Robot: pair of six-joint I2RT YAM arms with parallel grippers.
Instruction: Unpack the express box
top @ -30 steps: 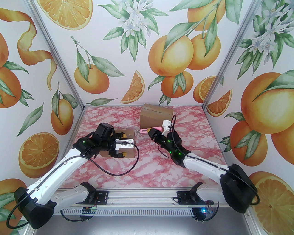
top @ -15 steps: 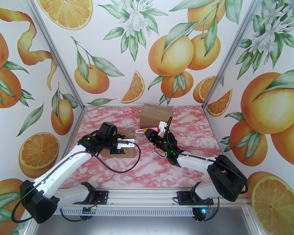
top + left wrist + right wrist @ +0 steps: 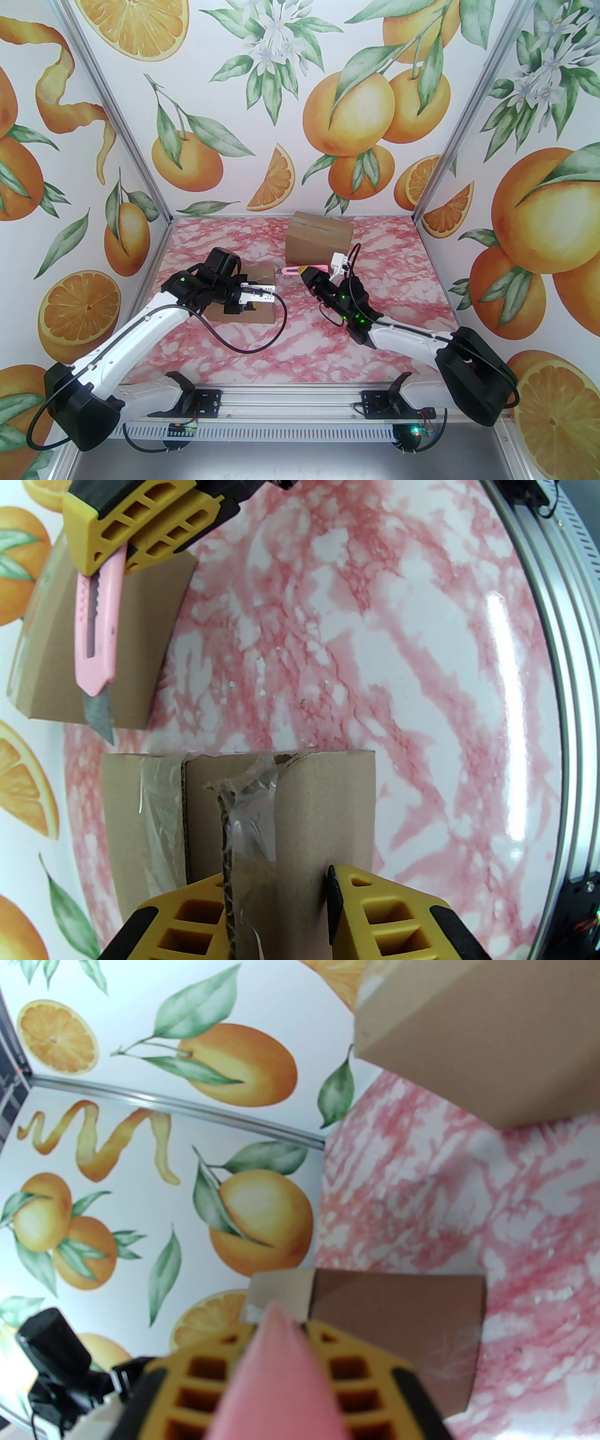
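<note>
My left fingers (image 3: pixel 389 916) pinch the slit, taped top of the box (image 3: pixel 140 817), which sits left of centre on the table (image 3: pixel 328 347). My right fingers (image 3: pixel 136 529) are clenched on a pink knife (image 3: pixel 96 634), its blade tip just beside the box's far right corner. A second box (image 3: pixel 318 236) stands farther back.

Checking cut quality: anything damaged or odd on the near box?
Yes. The near box has a ragged top seam: cardboard torn along the cut, clear tape crumpled and lifting, not cleanly slit. The pink knife in the right gripper has its blade out.
</note>
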